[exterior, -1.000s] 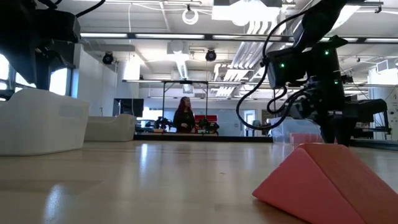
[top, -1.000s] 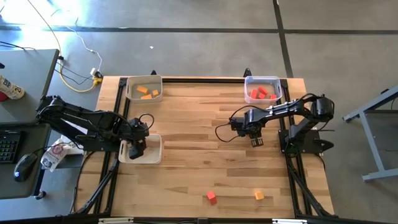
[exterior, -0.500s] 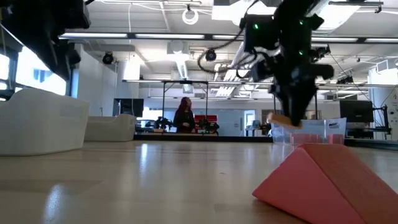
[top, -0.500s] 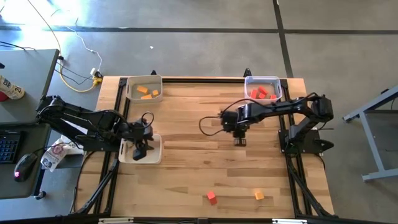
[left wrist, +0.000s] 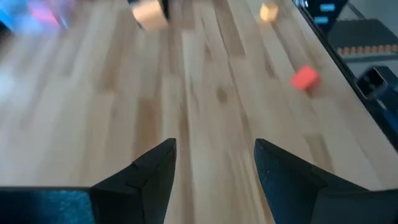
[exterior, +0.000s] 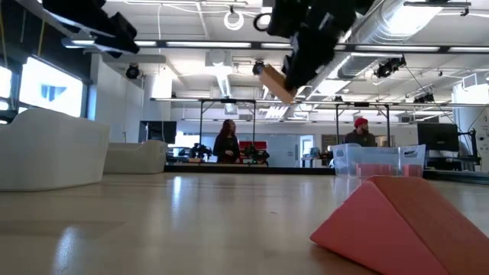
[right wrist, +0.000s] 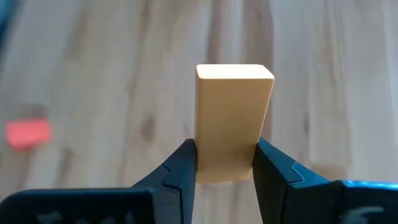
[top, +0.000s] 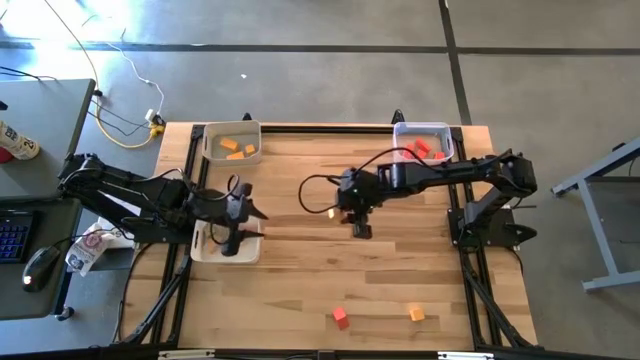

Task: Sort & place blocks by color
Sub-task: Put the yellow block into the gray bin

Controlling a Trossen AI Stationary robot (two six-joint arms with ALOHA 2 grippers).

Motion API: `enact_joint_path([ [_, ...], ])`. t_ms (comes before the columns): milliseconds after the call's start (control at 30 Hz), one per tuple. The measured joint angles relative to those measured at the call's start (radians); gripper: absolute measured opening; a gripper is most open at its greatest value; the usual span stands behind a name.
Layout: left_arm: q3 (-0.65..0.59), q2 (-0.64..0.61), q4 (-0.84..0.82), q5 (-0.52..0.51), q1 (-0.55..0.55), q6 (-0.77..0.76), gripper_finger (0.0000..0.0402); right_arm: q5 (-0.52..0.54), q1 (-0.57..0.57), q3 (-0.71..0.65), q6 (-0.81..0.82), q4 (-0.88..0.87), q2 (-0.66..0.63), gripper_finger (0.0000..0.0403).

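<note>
Wooden table (top: pixel 300 270) carries three pale plastic bins: one at the far left corner (top: pixel 213 153), one at the far right corner (top: pixel 400 131), one by the left edge (top: pixel 200 250). Two persons (exterior: pixel 227 141) stand in the room beyond.

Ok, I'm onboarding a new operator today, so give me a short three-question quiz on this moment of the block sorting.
1. True or false: the right gripper holds a plain wood block clear of the table.
2. Which blocks lie loose near the table's front edge? A) a red block and an orange block B) two plain wood blocks C) none
3. In a few words: where is the left gripper, and how do its fingers stand?

Key
1. True.
2. A.
3. Over the near-left bin, fingers open, holding nothing.
</note>
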Motion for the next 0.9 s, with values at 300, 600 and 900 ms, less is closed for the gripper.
enact_joint_path([
  [300, 0.000, 0.028, 0.176, -0.023, 0.002, 0.148, 0.0204, -0.140, 0.000, 0.001, 0.060, 0.160, 0.000, 0.0097],
  [600, 0.000, 0.137, 0.346, -0.015, 0.003, 0.264, 0.0204, -0.304, 0.001, 0.001, 0.112, 0.241, 0.002, 0.0097],
  [900, 0.016, 0.273, 0.524, -0.012, 0.005, 0.300, 0.0204, -0.321, 0.029, 0.001, 0.128, 0.257, 0.011, 0.0103],
])
